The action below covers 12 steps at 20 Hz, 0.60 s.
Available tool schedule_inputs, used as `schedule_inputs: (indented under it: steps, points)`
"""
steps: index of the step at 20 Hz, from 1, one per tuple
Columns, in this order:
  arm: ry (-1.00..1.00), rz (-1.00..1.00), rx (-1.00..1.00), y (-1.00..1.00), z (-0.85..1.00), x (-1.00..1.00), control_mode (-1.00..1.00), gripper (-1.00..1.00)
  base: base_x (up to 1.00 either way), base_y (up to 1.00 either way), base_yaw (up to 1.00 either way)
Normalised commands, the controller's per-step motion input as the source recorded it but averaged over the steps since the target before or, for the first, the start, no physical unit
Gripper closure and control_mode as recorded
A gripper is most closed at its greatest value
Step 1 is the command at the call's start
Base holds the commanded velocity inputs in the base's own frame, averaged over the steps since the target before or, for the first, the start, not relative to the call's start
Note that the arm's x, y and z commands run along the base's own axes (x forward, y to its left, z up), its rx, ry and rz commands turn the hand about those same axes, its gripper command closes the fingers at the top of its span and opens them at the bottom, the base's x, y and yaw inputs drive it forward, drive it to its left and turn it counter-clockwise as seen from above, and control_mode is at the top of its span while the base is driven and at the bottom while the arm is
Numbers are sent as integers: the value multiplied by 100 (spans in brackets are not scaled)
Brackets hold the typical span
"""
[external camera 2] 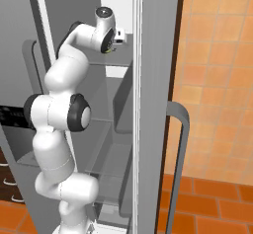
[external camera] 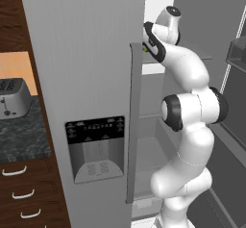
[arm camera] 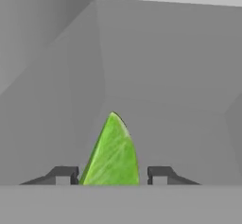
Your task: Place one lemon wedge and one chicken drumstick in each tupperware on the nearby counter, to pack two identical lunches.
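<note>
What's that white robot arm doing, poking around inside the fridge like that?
The white arm is reaching up into the open fridge, toward an upper shelf. In the hand view, its gripper sits around a green lemon wedge, one fingertip on each side with a small gap still showing, so a firm grip cannot be confirmed. Off to the left, a silver toaster stands on the dark marbled counter.

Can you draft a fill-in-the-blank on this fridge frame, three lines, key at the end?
1. The wedge between the gripper fingertips is ____ in colour.
2. The arm reaches into the open ____.
3. The silver toaster stands on the black marbled ____.

Missing words: green; fridge; counter
</note>
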Motion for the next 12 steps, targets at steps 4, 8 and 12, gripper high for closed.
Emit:
schedule_inputs:
  steps: [4, 8, 12]
  points:
    - [11, 0, 0, -21, -33, -34, -100, 100, 0, 0, 0]
    - [2, -5, 0, -56, -12, -100, -100, 100, 0, 0, 0]
    - [-7, -3, -5, -11, -55, -100, -100, 100, 0, 0, 0]
